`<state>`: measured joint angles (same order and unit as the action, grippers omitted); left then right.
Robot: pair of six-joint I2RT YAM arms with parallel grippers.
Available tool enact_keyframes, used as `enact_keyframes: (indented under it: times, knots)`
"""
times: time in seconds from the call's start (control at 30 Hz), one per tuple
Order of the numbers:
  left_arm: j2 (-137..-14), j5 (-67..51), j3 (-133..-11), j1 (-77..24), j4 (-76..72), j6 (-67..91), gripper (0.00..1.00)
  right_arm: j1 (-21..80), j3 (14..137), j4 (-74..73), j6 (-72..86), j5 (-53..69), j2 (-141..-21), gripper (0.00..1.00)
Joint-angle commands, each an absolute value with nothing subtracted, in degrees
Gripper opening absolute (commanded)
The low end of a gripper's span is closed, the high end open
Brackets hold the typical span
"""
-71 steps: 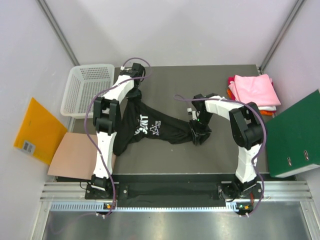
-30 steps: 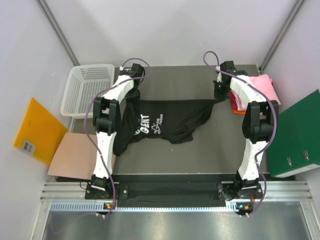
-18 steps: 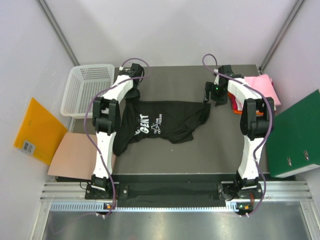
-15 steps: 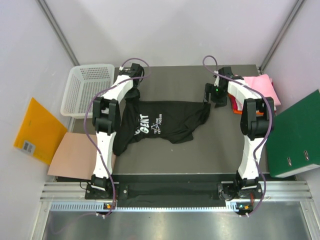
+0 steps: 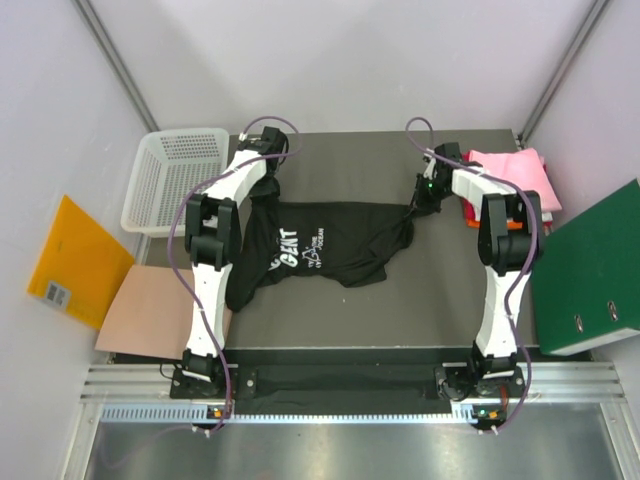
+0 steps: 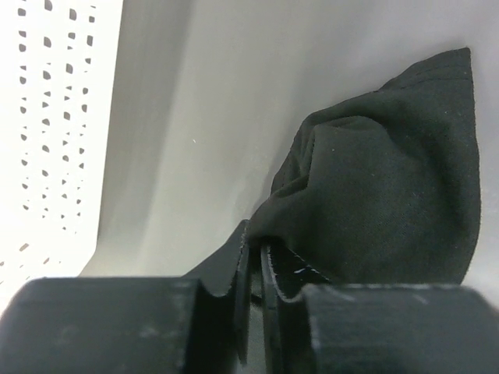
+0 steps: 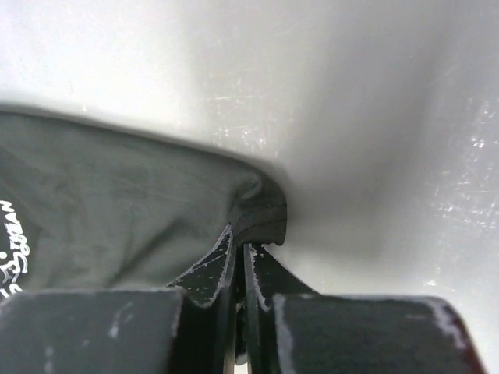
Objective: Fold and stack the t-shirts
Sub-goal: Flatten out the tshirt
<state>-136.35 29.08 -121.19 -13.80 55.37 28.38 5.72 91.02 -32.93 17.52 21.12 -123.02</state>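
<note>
The dark table carried the black t-shirt, which lay across its middle with the white lettering facing up, stretched between the two arms. A pile of t-shirts, folded with pink on top, sat at the table's far right edge. The left gripper was pressed together on the black t-shirt's left corner. The right gripper pinched a fold at its right end.

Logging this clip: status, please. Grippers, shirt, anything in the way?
Left gripper shut on black t-shirt corner. Right gripper shut on opposite edge. Shirt spread between them, lettering up. Folded stack close beside right gripper.
</note>
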Motion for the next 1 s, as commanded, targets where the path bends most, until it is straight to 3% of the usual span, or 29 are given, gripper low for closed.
enact_keyframes:
  times: [0.0,0.2,0.3,0.5,0.53,0.57,0.6,0.63,0.97]
  knots:
    - [-131.9,31.6,-122.3,-13.4,55.9,28.5,0.10,5.1,93.6,-31.6,17.4,20.6,-120.1,0.00]
    - [-127.6,34.7,-120.5,-13.4,56.1,28.0,0.00,2.0,91.4,-31.4,16.4,16.2,-107.3,0.00]
    - [-124.8,31.1,-118.0,-13.4,58.9,29.3,0.00,0.4,89.1,-32.4,15.4,16.3,-102.2,0.00]
    - [-118.1,23.7,-101.0,-13.9,66.8,39.0,0.00,-2.3,82.5,-34.9,13.8,17.5,-99.3,0.00]
    - [-116.3,22.8,-98.9,-13.9,67.4,39.7,0.07,-2.4,81.6,-34.7,13.8,17.5,-99.0,0.00]
    - [-115.6,22.8,-97.3,-13.9,68.8,42.2,0.46,-2.5,80.7,-34.5,13.8,17.6,-98.8,0.00]
    - [-114.9,24.3,-95.1,-13.9,69.9,43.5,0.77,-2.5,79.7,-34.5,13.7,17.5,-98.8,0.00]
    - [-113.6,25.3,-94.5,-13.9,71.8,44.5,0.99,-2.5,79.5,-34.2,13.5,17.5,-98.8,0.00]
    - [-107.1,18.5,-96.8,-16.2,58.4,40.9,0.96,-2.5,81.8,-34.5,12.7,19.5,-102.5,0.00]
